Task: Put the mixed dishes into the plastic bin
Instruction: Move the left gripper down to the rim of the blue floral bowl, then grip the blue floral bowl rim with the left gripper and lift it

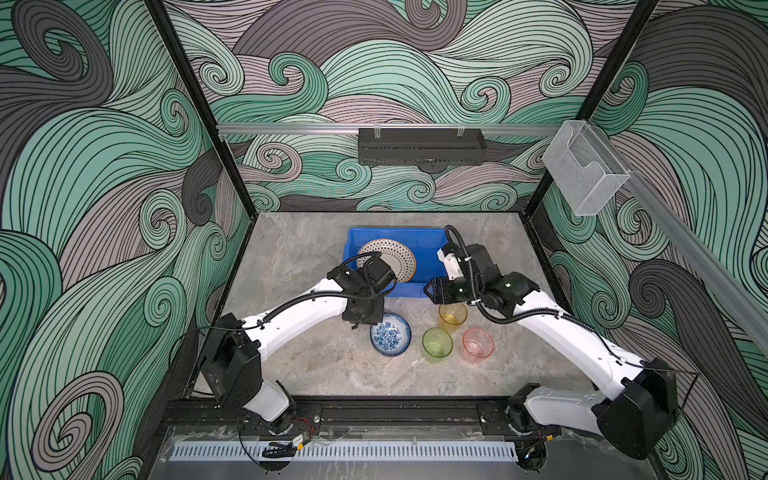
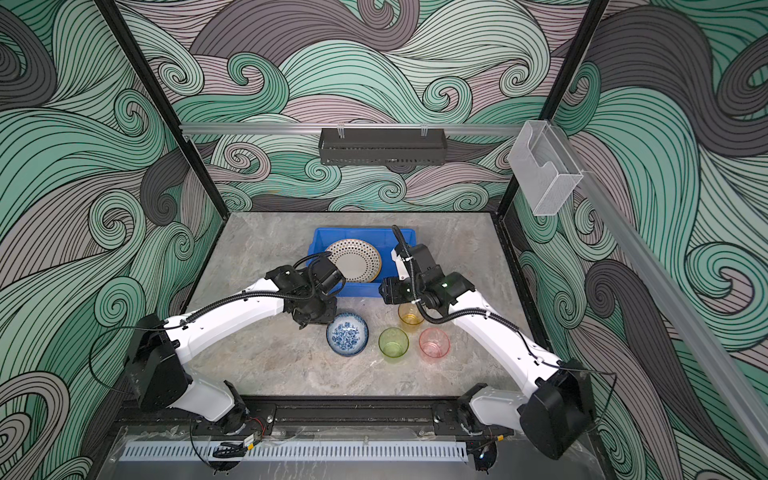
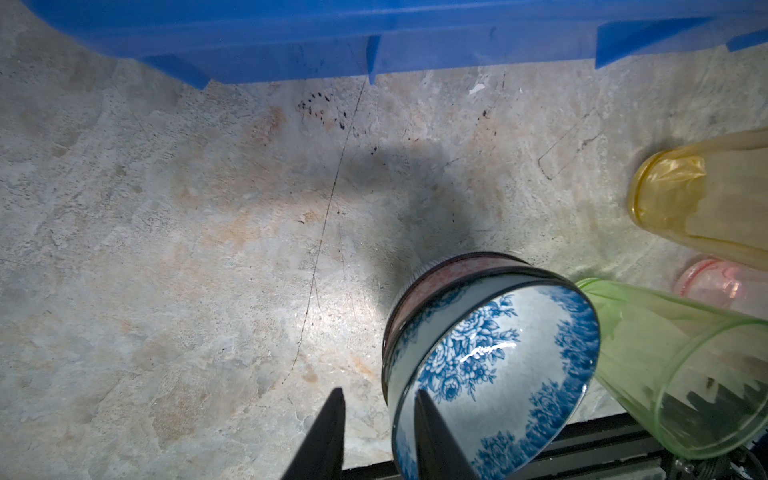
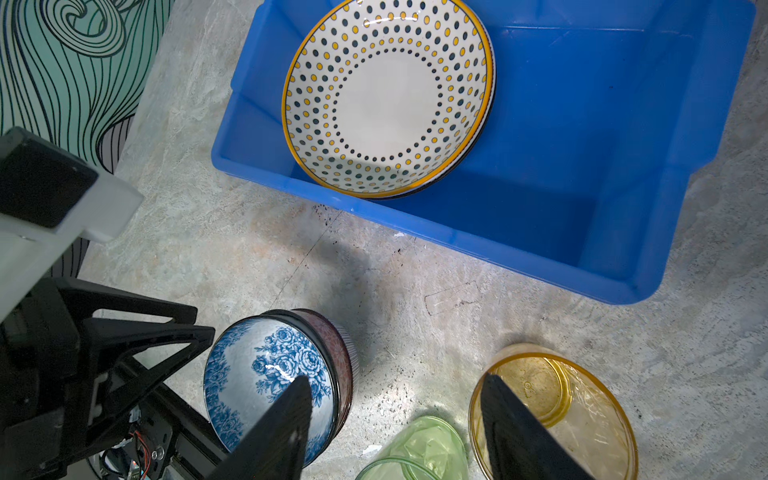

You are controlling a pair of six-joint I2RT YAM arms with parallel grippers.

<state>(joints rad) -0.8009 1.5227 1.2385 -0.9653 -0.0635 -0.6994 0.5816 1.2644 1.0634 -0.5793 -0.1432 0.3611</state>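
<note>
While the blue-floral bowl (image 1: 390, 334) sits upright on other stacked bowls on the grey, stone-patterned table (image 1: 291, 257), the left claw (image 3: 378, 392) hangs over the side of it nearest the left arm. Its jaws are set narrow and above the rim. The bowl stands just in front of the blue plastic bin (image 4: 582, 166), apart from its near wall.

Inside the bin, against its left end, the dotted plate (image 4: 386, 95) lies face up and slightly tilted. The dark edge of another plate (image 4: 457, 166) shows beneath it, its pattern hidden. The rest of the bin floor is bare blue.

The right claw (image 4: 395, 379) hovers above the table near the bin's front wall, jaws spread wide and gripping nothing. In both top views the right arm's wrist partly covers the orange cup (image 1: 453, 316). The green cup (image 1: 437, 344) and the pink cup (image 1: 478, 345) stand side by side in front of the orange one. All three are upright, mouths up, outside the bin, with the green cup just right of the bowl.
</note>
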